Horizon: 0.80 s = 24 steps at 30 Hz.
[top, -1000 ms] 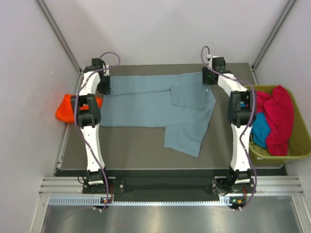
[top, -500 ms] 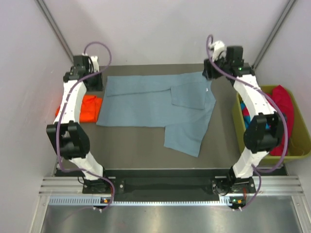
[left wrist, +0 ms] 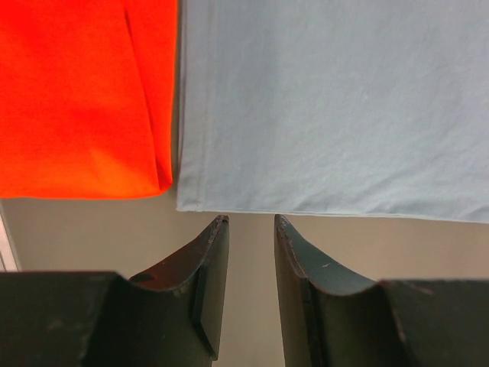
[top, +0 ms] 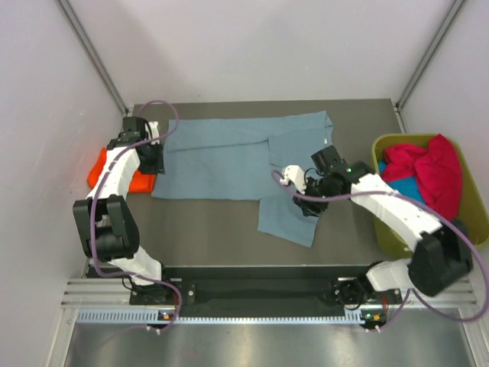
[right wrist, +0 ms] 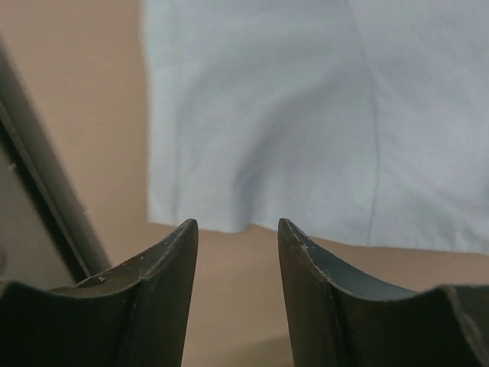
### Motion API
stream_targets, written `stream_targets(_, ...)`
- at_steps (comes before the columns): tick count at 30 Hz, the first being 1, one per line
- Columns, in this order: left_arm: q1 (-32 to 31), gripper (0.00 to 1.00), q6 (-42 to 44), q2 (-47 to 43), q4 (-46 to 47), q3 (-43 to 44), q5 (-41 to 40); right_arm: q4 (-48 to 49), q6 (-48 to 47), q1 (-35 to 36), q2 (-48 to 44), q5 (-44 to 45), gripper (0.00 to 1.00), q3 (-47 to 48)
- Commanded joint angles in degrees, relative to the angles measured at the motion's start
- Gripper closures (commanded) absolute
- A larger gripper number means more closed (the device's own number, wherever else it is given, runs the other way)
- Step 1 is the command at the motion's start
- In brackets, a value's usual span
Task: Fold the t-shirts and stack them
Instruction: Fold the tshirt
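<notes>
The dusty grey-blue t-shirt (top: 221,157) lies spread flat across the far half of the table (top: 206,229), reaching from about 10 o'clock to 1 o'clock, with one flap hanging down toward the table's centre at roughly 5 o'clock of the cloth. The left gripper (top: 150,157) sits at the shirt's 9 o'clock edge. In the left wrist view the left gripper (left wrist: 250,218) has its fingers parted by a narrow gap with nothing between them, and their tips stop just short of the shirt's hem (left wrist: 328,107), over bare tabletop. The bright orange-red t-shirt (left wrist: 76,92) lies folded just beside the grey-blue one, at 9 o'clock of it, and the two edges run side by side; from above the orange-red cloth (top: 101,167) shows at the table's 9 o'clock rim, partly hidden by the left arm. The right gripper (top: 307,200) is over the hanging flap, near the table's centre. In the right wrist view the right gripper (right wrist: 237,223) is partly open and grips nothing, its tips framing the flap's edge (right wrist: 306,115); whether they touch the cloth cannot be told. At 3 o'clock, off the table's side, the olive-green bin (top: 477,225) holds the crimson-pink t-shirt (top: 435,172) heaped over the teal t-shirt (top: 409,187).
</notes>
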Motion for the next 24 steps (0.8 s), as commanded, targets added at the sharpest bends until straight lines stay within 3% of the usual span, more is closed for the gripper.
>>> stream_targets(1, 0.59, 0.65, -0.66, -4.37, 5.91, -2.31, 0.04, -4.14, -4.08, 5.75, -6.98, 2.04, 0.53, -3.49)
stream_targets(7, 2.17, 0.65, -3.45, -1.75, 2.24, -0.74, -1.19, -5.74, -6.46, 12.72, -12.09, 6.00, 0.54, -10.34)
stream_targets(24, 2.97, 0.65, -5.41, -1.56, 1.87, 0.76, -0.67, 1.38, -8.22, 16.94, -8.14, 6.71, 0.55, -16.50)
